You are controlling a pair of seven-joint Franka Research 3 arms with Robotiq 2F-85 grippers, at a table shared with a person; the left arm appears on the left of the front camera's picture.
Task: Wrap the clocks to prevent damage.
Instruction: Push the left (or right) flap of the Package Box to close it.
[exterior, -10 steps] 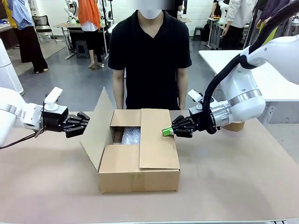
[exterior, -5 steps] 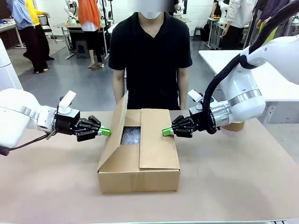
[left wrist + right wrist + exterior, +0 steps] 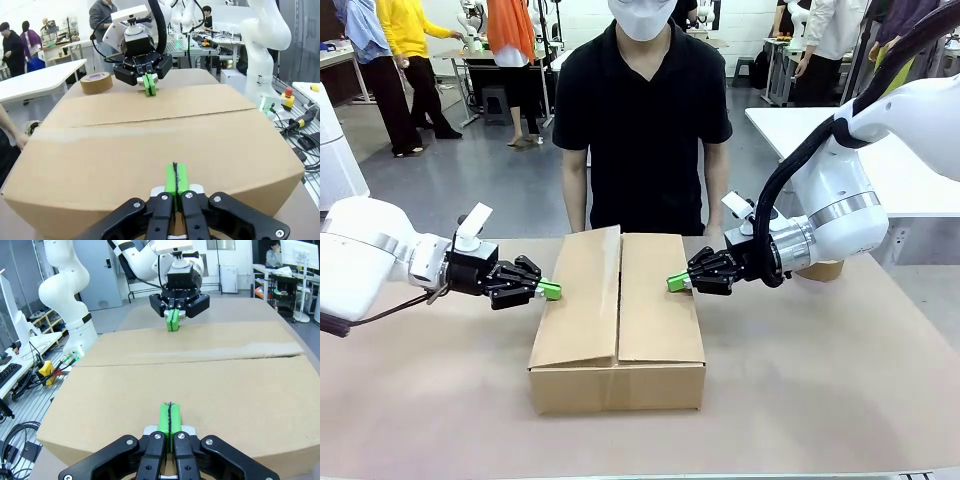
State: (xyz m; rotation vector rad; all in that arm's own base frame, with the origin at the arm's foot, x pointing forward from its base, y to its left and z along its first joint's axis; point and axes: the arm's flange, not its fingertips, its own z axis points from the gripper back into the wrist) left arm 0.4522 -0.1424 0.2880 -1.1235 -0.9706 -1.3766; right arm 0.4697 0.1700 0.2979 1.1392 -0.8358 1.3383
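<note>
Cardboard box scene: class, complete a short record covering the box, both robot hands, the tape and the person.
box: cardboard box, both top flaps folded down, seam along the middle
left hand: shut, green pads at the box's left edge
right hand: shut, green pads at the box's right edge
tape: brown roll, lying flat beyond the right hand
person: standing behind the box

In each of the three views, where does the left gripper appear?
Front view: left gripper left of centre, at the left edge of the cardboard box.
Left wrist view: left gripper bottom centre, shut.
Right wrist view: left gripper top centre, beyond the box.
Shared landmark: the seam between the box flaps.
</note>
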